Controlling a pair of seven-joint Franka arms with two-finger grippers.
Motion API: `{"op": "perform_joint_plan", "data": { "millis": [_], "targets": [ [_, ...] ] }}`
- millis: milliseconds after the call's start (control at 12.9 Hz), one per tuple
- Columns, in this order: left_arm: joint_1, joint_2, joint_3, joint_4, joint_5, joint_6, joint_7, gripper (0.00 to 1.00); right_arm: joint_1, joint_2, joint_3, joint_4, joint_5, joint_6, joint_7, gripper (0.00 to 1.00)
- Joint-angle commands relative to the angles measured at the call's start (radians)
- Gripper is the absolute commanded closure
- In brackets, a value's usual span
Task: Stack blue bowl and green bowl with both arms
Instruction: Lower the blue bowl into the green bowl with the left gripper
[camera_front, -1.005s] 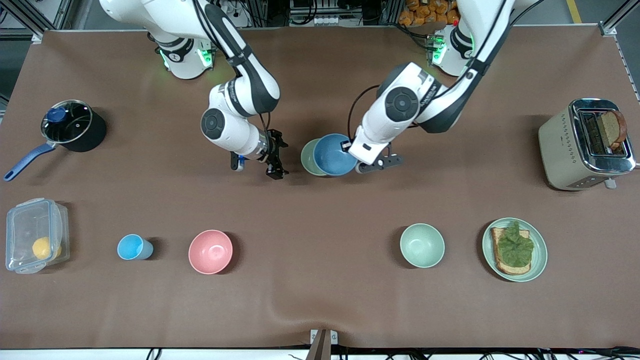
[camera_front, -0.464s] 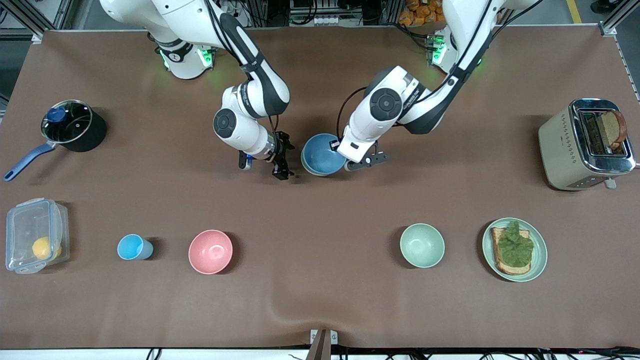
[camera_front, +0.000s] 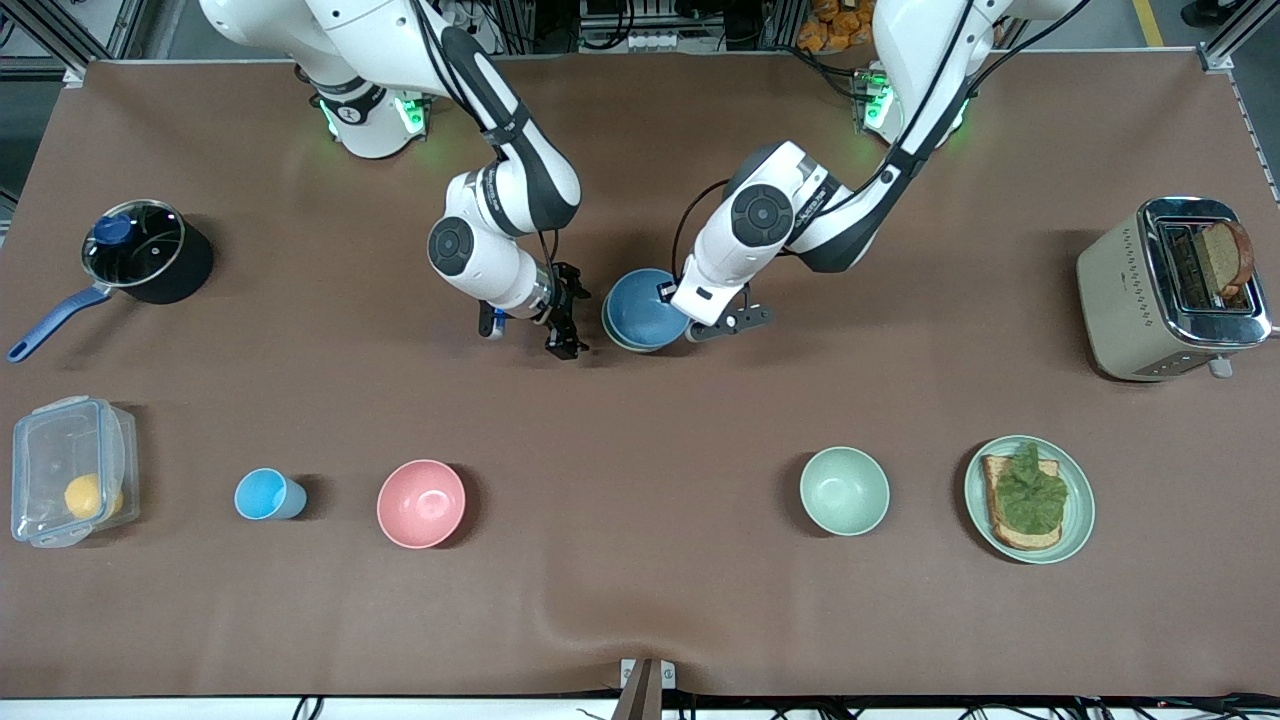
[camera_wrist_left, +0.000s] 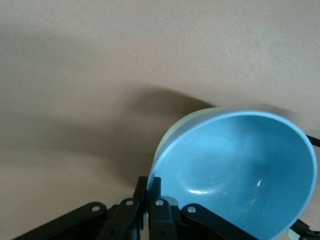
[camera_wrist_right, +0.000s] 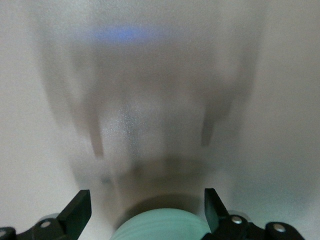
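Seen from above, a brown tabletop (camera_front: 640, 600) with two white robot arms reaching in from the top edge.

Near the middle, the blue bowl (camera_front: 642, 308) held tilted directly over the green bowl (camera_wrist_left: 186, 125), hiding nearly all of it; only a pale green sliver of rim visible beneath in the left wrist view. Whether the two bowls touch, impossible to tell.

Left claw (camera_wrist_left: 148, 200) clamped tight on the blue bowl's rim, fingers pinching the edge, at the side toward the left arm's end of the tabletop.

Right claw (camera_front: 566, 322) spread wide and empty, low over the tabletop just beside the stacked bowls, toward the right arm's end; in the right wrist view, fingers (camera_wrist_right: 76, 210) well apart.

Nearer the front camera, a row: clear lidded box (camera_front: 68, 470) holding something yellow, light-blue cup (camera_front: 266, 494), pink bowl (camera_front: 421, 503), a second pale green bowl (camera_front: 844, 490), plate (camera_front: 1078, 520) with toast and lettuce.

Toward the right arm's end, a dark saucepan (camera_front: 148, 252). Toward the left arm's end, a toaster (camera_front: 1160, 290) with bread in a slot.
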Motion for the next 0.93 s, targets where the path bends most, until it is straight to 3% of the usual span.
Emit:
{"op": "perform_joint_plan", "data": {
  "millis": [0,850],
  "targets": [
    [-0.018,0.012,0.006,0.002,0.028,0.035,-0.053,1.0,0.01,0.0,0.001,-0.003,0.028,0.021,-0.004,0.0],
    [-0.037,0.055,0.011,0.006,0.028,0.066,-0.056,1.0,0.016,-0.001,0.001,-0.004,0.028,0.021,-0.008,0.0]
  ]
}}
